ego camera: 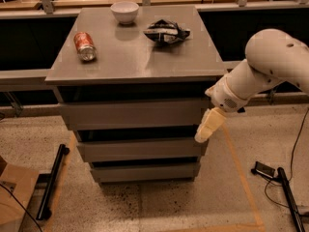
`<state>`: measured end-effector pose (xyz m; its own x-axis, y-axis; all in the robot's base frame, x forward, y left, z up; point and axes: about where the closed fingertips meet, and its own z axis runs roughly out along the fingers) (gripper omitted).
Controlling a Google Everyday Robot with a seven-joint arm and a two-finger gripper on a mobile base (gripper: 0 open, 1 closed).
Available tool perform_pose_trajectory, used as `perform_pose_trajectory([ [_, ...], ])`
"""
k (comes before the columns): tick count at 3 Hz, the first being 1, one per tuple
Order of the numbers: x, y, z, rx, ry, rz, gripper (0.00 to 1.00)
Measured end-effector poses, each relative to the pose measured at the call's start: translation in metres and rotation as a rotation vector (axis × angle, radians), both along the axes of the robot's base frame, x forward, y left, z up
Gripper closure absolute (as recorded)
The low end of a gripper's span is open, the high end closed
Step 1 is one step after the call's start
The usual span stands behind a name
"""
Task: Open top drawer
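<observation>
The top drawer point(133, 114) is the widest and tallest of three grey handleless fronts in the grey cabinet. It sits just below the cabinet's top, with a dark gap above it. My gripper point(208, 127) hangs at the right end of the drawer front, its cream-coloured fingers pointing down and left past the drawer's lower right corner. The white arm point(270, 66) reaches in from the right.
On the cabinet top point(130, 57) lie a red can point(85, 46) on its side, a white bowl point(124, 11) and a crumpled dark bag point(166, 31). A cardboard box point(12, 192) and a black bar point(52, 180) are on the floor at left. Cables and a black stand point(285, 187) lie at right.
</observation>
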<state>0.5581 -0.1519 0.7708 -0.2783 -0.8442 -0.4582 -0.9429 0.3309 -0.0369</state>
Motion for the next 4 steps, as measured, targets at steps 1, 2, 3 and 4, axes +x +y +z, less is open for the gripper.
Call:
perform_pose_trajectory([
  [1, 0.022, 0.005, -0.017, 0.022, -0.029, -0.004, 0.00],
  [2, 0.050, 0.013, -0.033, 0.057, -0.059, 0.004, 0.00],
  [3, 0.080, 0.023, -0.053, 0.095, -0.077, 0.012, 0.00],
  [4, 0.104, 0.033, -0.079, 0.146, -0.078, -0.001, 0.00],
])
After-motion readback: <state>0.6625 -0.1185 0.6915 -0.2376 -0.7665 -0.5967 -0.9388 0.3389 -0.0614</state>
